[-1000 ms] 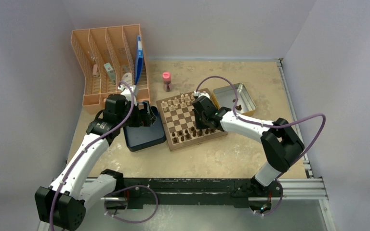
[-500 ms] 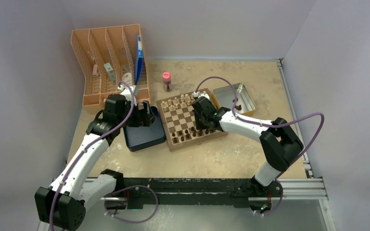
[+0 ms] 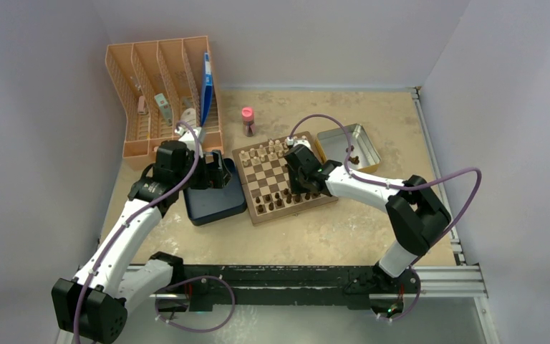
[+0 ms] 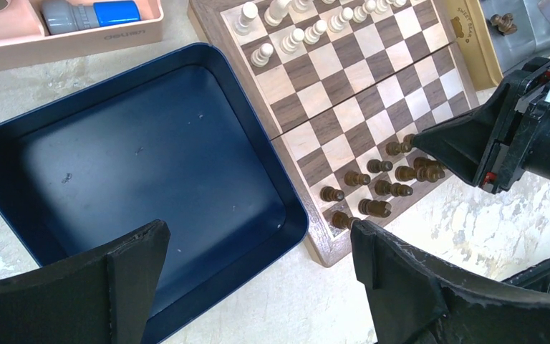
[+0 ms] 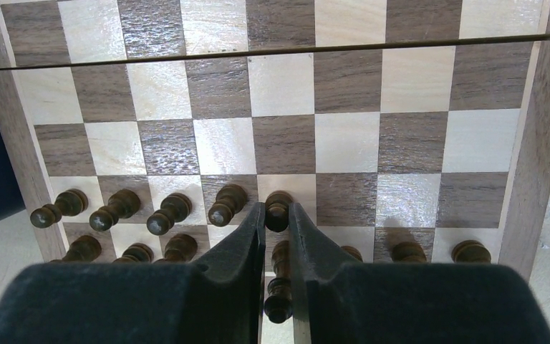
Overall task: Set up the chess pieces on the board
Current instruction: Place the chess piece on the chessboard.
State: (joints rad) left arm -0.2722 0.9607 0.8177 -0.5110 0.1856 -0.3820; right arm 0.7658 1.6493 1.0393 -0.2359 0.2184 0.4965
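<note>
The board (image 3: 265, 178) lies mid-table. Several dark brown chess pieces (image 3: 281, 199) stand in its two near rows, and cream pieces (image 3: 265, 152) stand in the far rows. My right gripper (image 3: 305, 188) hangs low over the near rows. In the right wrist view its narrow jaws (image 5: 277, 215) are shut on the head of a dark pawn (image 5: 278, 208) standing in the second row, with a taller dark piece (image 5: 279, 287) between the fingers behind it. My left gripper (image 4: 258, 236) is open and empty over the far rim of the dark blue box (image 4: 150, 158).
The blue box (image 3: 211, 204) sits against the board's left edge. A metal tin (image 3: 362, 140) to the board's right holds a dark piece (image 3: 354, 159). An orange rack (image 3: 161, 93) stands at the back left, with a pink bottle (image 3: 247, 120) behind the board.
The right arm has stayed in place over the near rows. The left arm has not moved.
</note>
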